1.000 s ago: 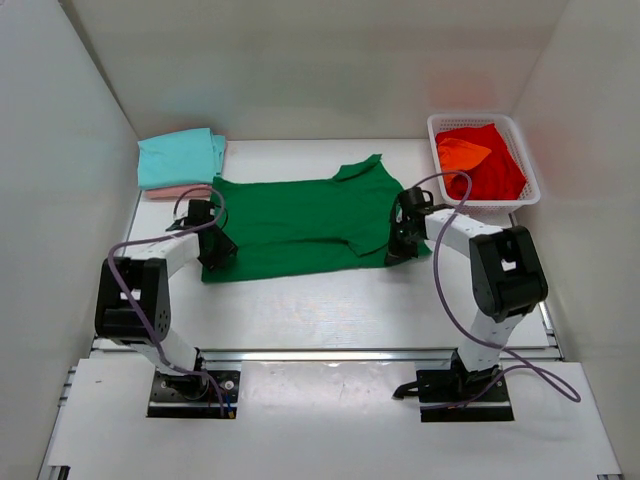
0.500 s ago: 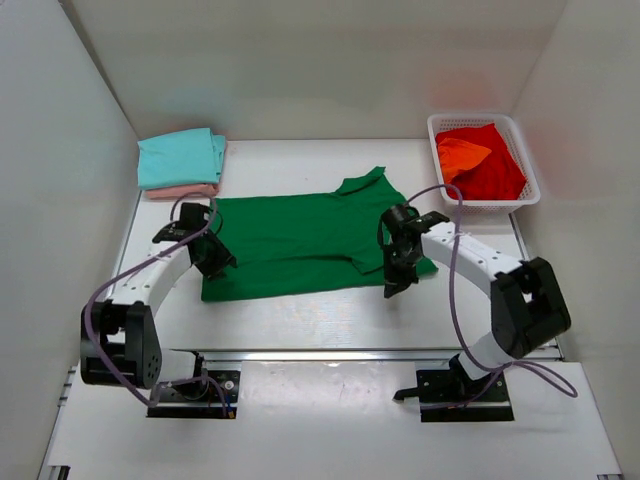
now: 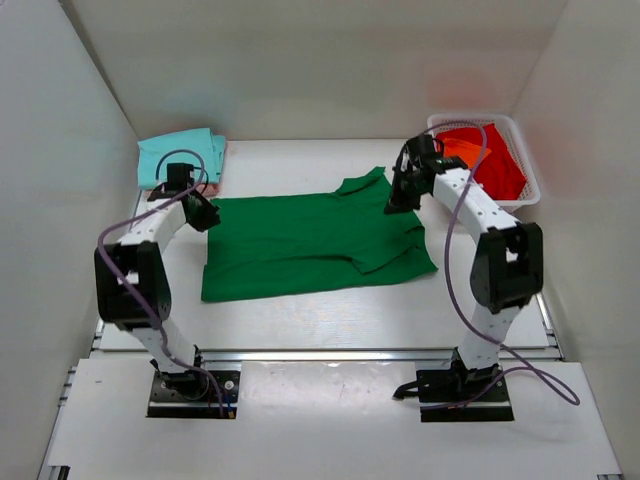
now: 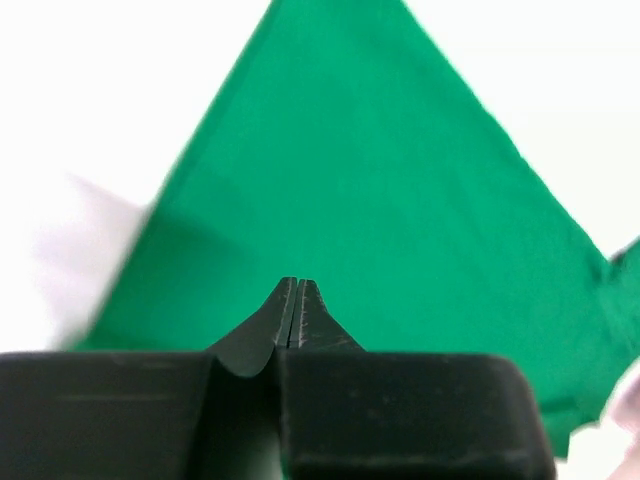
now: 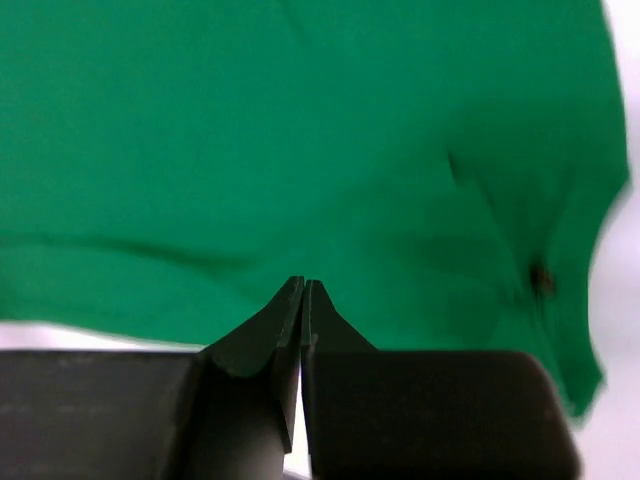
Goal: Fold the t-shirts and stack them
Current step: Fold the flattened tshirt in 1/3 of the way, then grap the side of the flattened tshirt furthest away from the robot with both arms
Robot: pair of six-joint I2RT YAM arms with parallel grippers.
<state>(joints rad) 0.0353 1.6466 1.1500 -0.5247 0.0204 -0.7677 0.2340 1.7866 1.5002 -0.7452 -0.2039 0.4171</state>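
Note:
A dark green t-shirt (image 3: pixel 300 240) lies spread flat across the middle of the table. My left gripper (image 3: pixel 203 214) is shut and empty over the shirt's far left corner; in the left wrist view its closed tips (image 4: pixel 298 283) hang above the green cloth (image 4: pixel 380 180). My right gripper (image 3: pixel 397 200) is shut and empty over the shirt's far right part, beside the collar; its closed tips (image 5: pixel 303 283) hang above green cloth (image 5: pixel 300 130). A folded teal t-shirt (image 3: pixel 180 157) lies on a pale pink one (image 3: pixel 172 191) at the back left.
A white lattice basket (image 3: pixel 470 117) at the back right holds a red t-shirt (image 3: pixel 500 172) and an orange one (image 3: pixel 470 155). White walls close in the table on the left, back and right.
Both grippers have moved from the shirt's near corners towards its far edge. The shirt lies slightly nearer and flatter than a second ago.

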